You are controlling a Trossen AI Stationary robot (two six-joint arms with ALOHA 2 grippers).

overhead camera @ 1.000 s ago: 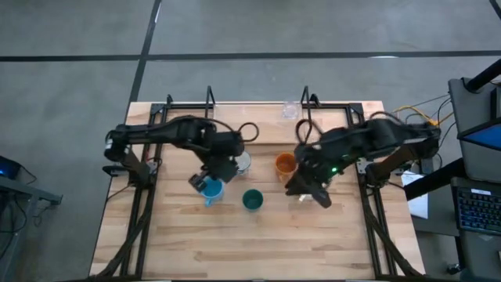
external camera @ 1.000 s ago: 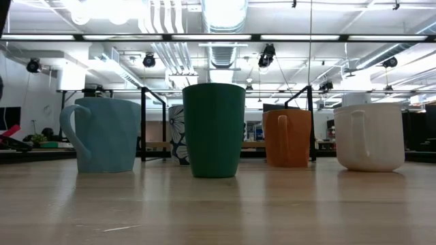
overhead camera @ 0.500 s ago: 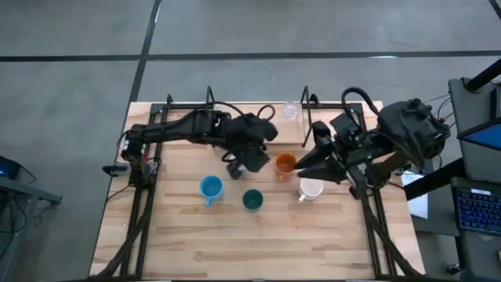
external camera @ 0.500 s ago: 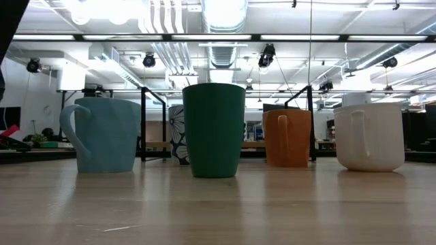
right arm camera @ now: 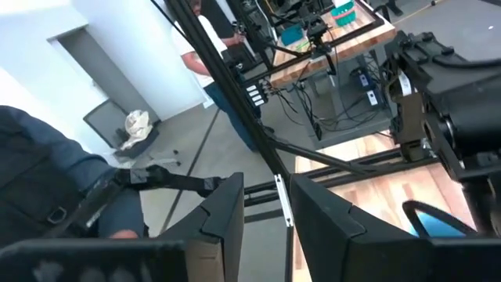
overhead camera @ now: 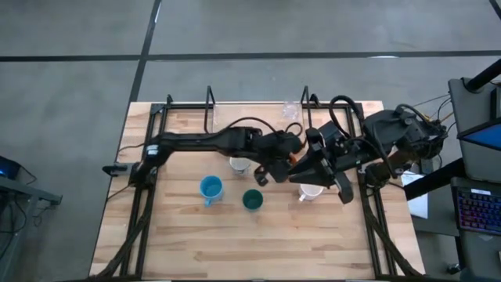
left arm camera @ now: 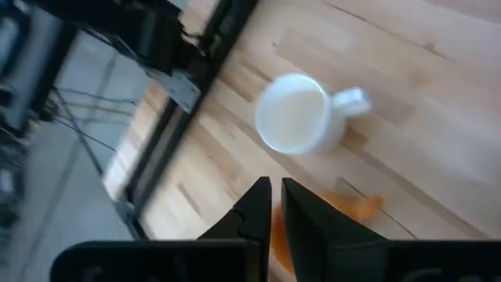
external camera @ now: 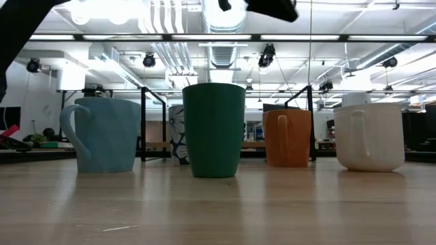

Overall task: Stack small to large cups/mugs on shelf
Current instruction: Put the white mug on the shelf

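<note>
Five mugs stand on their bases on the tabletop: light blue (overhead camera: 210, 188), dark teal-green (overhead camera: 252, 200), whitish-silver (overhead camera: 239, 165), orange (external camera: 287, 138) and white (left arm camera: 301, 124). A clear glass (overhead camera: 291, 110) stands on the shelf (overhead camera: 250, 110) at the far edge. My left gripper (left arm camera: 272, 211) is shut and hovers above the orange mug (left arm camera: 354, 207), close to the white one. My right gripper (right arm camera: 266, 211) is raised beside it, nearly level, pointing toward the table's left, open with nothing between its fingers.
The shelf's black wire loops (overhead camera: 210, 98) rise at the far edge. Black frame rails (overhead camera: 141, 196) run along both table sides. The two arms cross closely over the table's middle. A person (right arm camera: 47, 180) stands beyond the table. Bare wood lies along the near edge (overhead camera: 250, 251).
My left gripper has swept from beside the light blue mug toward the table's right, ending over the orange mug, rolling and tipping flatter as it went. My right gripper has risen off the white mug and tipped up toward level. The mugs have kept their places.
</note>
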